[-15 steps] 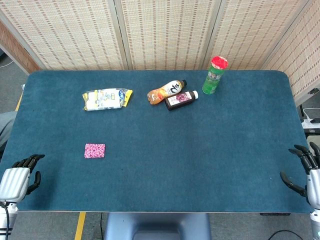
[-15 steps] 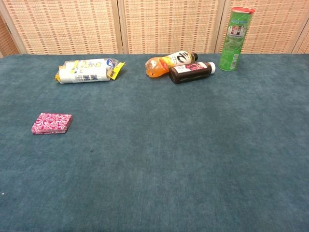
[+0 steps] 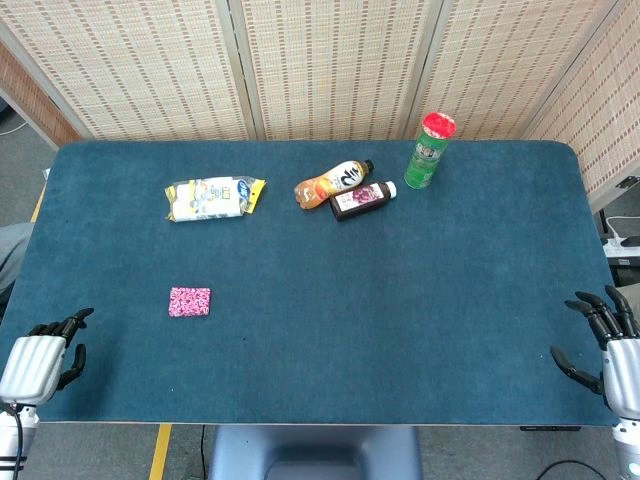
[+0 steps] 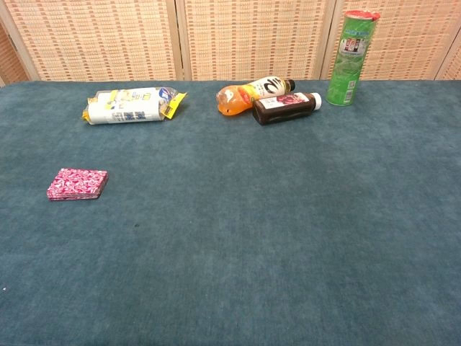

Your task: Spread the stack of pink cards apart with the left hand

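The stack of pink cards (image 3: 190, 301) lies squared up on the blue table's left side, also in the chest view as a pink patterned stack of cards (image 4: 77, 184). My left hand (image 3: 40, 352) hangs at the table's front left corner, well left of and nearer than the cards, fingers apart and holding nothing. At the front right edge my right hand (image 3: 610, 345) is also empty with its fingers spread. Neither hand shows in the chest view.
At the back of the blue table (image 3: 400, 300) lie a white and yellow snack bag (image 3: 212, 197), an orange drink bottle (image 3: 332, 182) and a dark bottle (image 3: 362, 200) side by side. A green can with a red lid (image 3: 431, 150) stands upright beside them.
Both hands have barely moved at the table's front edge. The cards have not moved.
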Motion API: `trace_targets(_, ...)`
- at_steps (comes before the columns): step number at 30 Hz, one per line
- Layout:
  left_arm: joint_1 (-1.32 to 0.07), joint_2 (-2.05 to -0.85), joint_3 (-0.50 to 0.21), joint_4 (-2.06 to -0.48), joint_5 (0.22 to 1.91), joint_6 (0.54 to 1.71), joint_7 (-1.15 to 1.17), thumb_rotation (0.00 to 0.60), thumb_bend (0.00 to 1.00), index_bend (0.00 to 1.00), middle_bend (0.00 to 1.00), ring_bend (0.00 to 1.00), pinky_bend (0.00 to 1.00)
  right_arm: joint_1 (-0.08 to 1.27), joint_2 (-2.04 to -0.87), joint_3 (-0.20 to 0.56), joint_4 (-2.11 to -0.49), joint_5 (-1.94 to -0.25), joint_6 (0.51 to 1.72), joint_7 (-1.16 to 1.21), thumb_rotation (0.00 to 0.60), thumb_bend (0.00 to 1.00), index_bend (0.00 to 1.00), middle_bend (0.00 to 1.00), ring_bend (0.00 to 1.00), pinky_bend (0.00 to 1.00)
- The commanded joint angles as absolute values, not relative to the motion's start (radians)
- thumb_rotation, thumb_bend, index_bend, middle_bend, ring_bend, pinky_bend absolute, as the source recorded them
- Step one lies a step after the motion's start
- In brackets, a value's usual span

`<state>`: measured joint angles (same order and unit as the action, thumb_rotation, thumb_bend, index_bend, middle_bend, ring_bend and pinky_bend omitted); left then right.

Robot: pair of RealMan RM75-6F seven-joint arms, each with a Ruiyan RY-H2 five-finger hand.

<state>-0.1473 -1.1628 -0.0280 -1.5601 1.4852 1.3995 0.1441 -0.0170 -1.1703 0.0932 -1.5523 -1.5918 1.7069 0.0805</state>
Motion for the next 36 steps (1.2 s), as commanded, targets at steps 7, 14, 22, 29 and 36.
trace_targets(7, -0.333, -1.210, -0.043, -1.498, 1.607, 1.226, 0.155, 0.600, 0.36, 0.24, 1.00, 1.00, 1.00, -0.014, -1.184, 0.099, -1.526, -1.603, 1.719, 0.107, 0.600, 0.15, 0.28, 0.21, 0.07, 0.37)
trace_targets(14, -0.404, -1.261, -0.080, -1.609, 1.481, 1.091, 0.262, 0.600, 0.36, 0.25, 1.00, 1.00, 1.00, -0.025, -1.169, 0.085, -1.520, -1.626, 1.738, 0.142, 0.600, 0.15, 0.28, 0.21, 0.07, 0.37)
trace_targets(22, -0.461, -1.387, -0.152, -1.614, 1.219, 1.040, 0.455, 0.600, 0.36, 0.21, 1.00, 1.00, 1.00, -0.020, -1.163, 0.084, -1.522, -1.620, 1.720, 0.145, 0.600, 0.15, 0.28, 0.21, 0.07, 0.37)
trace_targets(29, -0.497, -1.497, -0.190, -1.619, 1.015, 1.107, 0.664, 0.600, 0.36, 0.20, 1.00, 1.00, 1.00, -0.021, -1.159, 0.077, -1.526, -1.625, 1.716, 0.140, 0.600, 0.15, 0.28, 0.21, 0.07, 0.37)
trace_targets(36, -0.532, -1.560, -0.204, -1.621, 0.896, 1.165, 0.771, 0.600, 0.36, 0.20, 1.00, 1.00, 1.00, -0.020, -1.155, 0.075, -1.530, -1.623, 1.708, 0.139, 0.600, 0.15, 0.28, 0.21, 0.07, 0.37)
